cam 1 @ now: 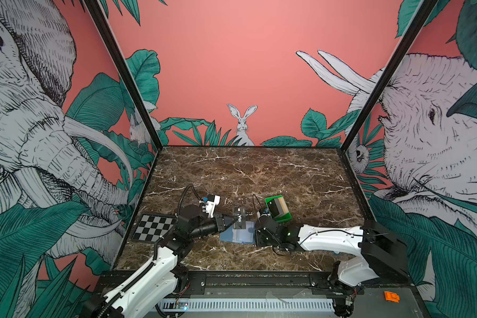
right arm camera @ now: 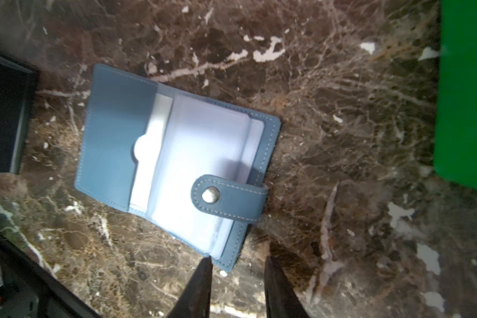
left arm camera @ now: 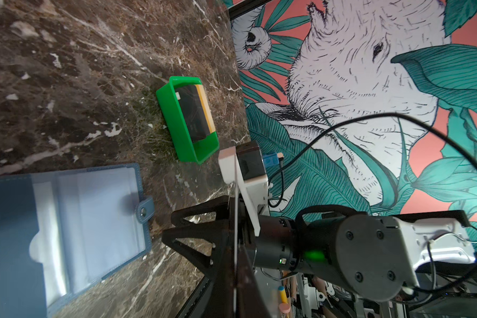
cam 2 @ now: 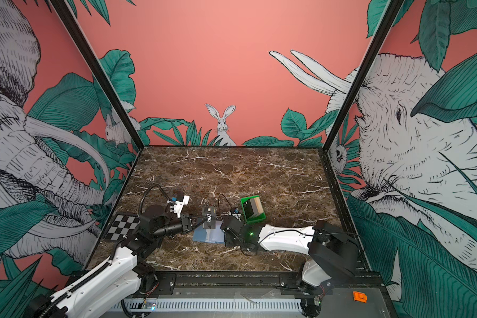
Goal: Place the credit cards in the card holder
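A: Right wrist view: why was the right gripper spread beside the slate-blue leather card holder, open mid-frame?
B: Likely to brace it; the left gripper pinched the black plastic "VIP" card above it.

Card holder: slate-blue, lying open on the table, clear sleeves showing, snap tab folded over them. Its nearest corner sits just ahead of one of the jaws.
Right gripper: jaws parted, nothing between them.
Green tray: one wall only, ahead of the jaws and well off to one side.
Dark flat object: ahead on the opposite side, cut off; kind unclear.
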`<state>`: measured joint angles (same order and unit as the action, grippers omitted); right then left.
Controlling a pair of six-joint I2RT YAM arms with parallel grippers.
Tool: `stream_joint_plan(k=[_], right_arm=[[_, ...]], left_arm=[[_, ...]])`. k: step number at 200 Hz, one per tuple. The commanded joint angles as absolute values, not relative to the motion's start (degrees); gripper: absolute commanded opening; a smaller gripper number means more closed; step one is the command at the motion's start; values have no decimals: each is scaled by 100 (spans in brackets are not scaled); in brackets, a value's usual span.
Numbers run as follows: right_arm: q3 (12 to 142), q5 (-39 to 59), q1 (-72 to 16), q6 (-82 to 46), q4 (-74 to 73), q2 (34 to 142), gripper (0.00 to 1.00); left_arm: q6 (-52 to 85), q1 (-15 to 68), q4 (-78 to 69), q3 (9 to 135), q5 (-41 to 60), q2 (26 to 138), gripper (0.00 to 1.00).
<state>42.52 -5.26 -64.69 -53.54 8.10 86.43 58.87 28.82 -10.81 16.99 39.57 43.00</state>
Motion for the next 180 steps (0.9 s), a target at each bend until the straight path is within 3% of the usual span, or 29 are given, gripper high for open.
stream_joint_plan(k=[1, 59, 125, 180], right_arm=[[4401, -548, -6486, -5204, 660, 8810, 32], [4378, -550, -6355, -5256, 499, 9118, 23], [4375, -101, -6051, -5004, 244, 9447, 19], [4447, -270, -5863, -4933, 500, 9435, 16]], left_arm=[[5652, 2856, -633, 1614, 3836, 4120, 5], [5433, 2856, -490, 1511, 3695, 4156, 3], [5403, 2859, -273, 1403, 3509, 3987, 2], [5442, 2856, -102, 1314, 3346, 3894, 2]])
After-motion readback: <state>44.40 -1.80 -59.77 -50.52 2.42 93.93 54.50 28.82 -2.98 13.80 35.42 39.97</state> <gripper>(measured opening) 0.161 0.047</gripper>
